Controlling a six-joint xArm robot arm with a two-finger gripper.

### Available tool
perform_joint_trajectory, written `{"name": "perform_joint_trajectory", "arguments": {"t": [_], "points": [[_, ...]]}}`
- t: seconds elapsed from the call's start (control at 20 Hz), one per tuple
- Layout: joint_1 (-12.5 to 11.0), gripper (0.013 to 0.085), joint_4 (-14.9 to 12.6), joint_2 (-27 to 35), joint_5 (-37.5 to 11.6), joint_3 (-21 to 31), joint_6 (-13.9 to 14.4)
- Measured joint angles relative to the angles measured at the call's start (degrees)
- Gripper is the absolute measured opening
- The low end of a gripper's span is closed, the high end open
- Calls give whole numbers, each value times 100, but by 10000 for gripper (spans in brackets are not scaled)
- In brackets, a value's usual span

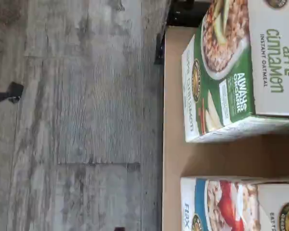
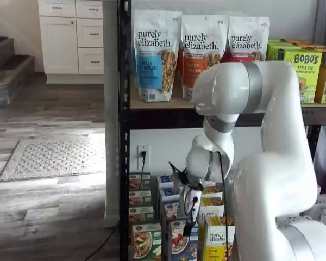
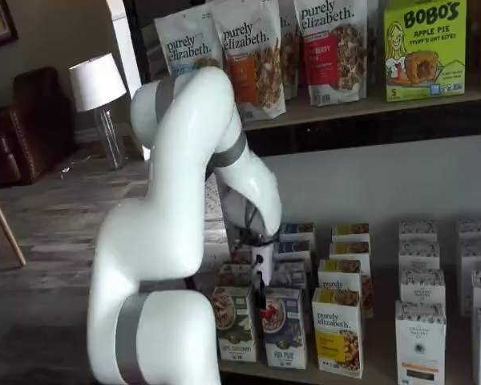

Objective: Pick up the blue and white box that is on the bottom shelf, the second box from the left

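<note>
The blue and white box (image 3: 284, 329) stands upright at the front of the bottom shelf (image 3: 379, 346), between a green carton (image 3: 234, 325) and a yellow "purely elizabeth" carton (image 3: 338, 330). It also shows in a shelf view (image 2: 179, 243). In the wrist view only part of the blue and white box (image 1: 231, 204) shows, beside the green apple cinnamon carton (image 1: 231, 72) on the tan shelf board (image 1: 207, 159). My gripper (image 3: 261, 290) hangs just above and in front of the blue box, empty; it also shows in a shelf view (image 2: 188, 215). Its fingers stand wide apart.
More rows of the same cartons stand behind the front row (image 3: 297, 241). White cartons (image 3: 421, 337) stand further along the shelf. Granola bags (image 2: 155, 54) and Bobo's boxes (image 3: 423, 48) fill the upper shelf. A black rack post (image 2: 124, 136) stands beside the green cartons. Wood floor (image 1: 86, 115) lies before the shelf.
</note>
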Motion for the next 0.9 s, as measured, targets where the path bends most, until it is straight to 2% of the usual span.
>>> {"name": "perform_joint_trajectory", "arguments": {"t": [0.1,0.25,0.55,0.9], "points": [[53,850,-85,24,-309,76,101],[98,850,-93,107,-381,19,146],[181,850,152,257,-662,-36,-15],[155,850,170,452,-735,-241,-57]]}}
